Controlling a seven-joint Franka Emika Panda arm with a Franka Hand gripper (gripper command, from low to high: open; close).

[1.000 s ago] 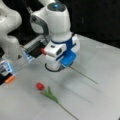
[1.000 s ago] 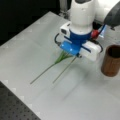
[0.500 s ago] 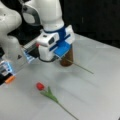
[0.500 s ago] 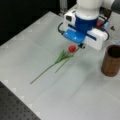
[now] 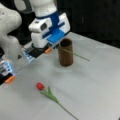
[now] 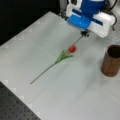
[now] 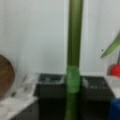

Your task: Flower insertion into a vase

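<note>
We see the gripper closed narrowly on a thin green stem. In the wrist view the stem runs straight up between the dark fingers, with a band of lighter green where they clamp it.

The vase stands upright on the table, its mouth open and nothing inside that we can see. In a front view the gripper hangs in front of the vase on its left, and the held stem crosses the vase's rim and slants away to its right; we cannot tell whether it touches the rim. In a front view the gripper is up and to the left of the vase, apart from it, and the stem slopes down away from the vase.

A red tulip lies flat on the table, well apart from the vase. In a front view its head is the end nearer the vase.
</note>
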